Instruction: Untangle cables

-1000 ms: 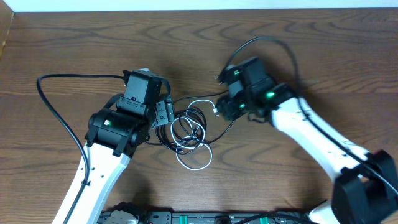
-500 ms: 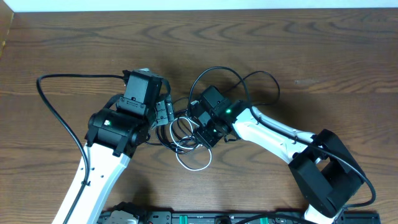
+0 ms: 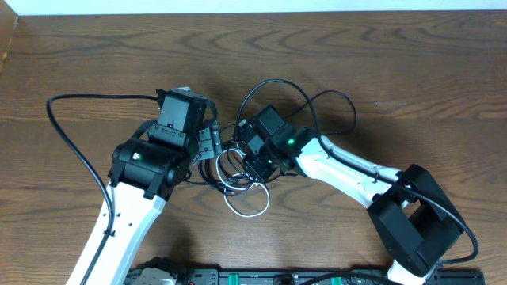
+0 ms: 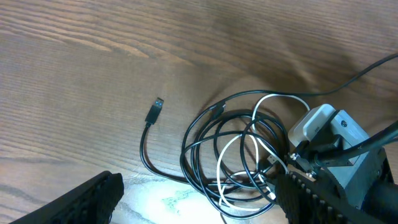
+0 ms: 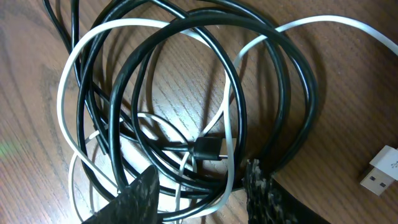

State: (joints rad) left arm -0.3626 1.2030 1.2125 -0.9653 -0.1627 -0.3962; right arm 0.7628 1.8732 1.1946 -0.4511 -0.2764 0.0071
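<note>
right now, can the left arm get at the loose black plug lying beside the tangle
Probably yes: the black plug lies alone on bare table, clear of the tangle, and the jaws of the left arm stand open near it.

Cables (image 3: 231, 176) coiled on table (image 3: 396, 63), frame centre. Left gripper (image 3: 211, 143) just left of coil. Right gripper (image 3: 255, 168) over its upper right. One plug end (image 4: 155, 111) lies apart, left of coil.

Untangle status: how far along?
Done: nothing. The black cable and white cable lie looped through each other in one pile. In hand: the right hand straddles the strands, open, nothing pinched; the left hand is open beside the pile. Left: grip one cable and draw it free.
</note>
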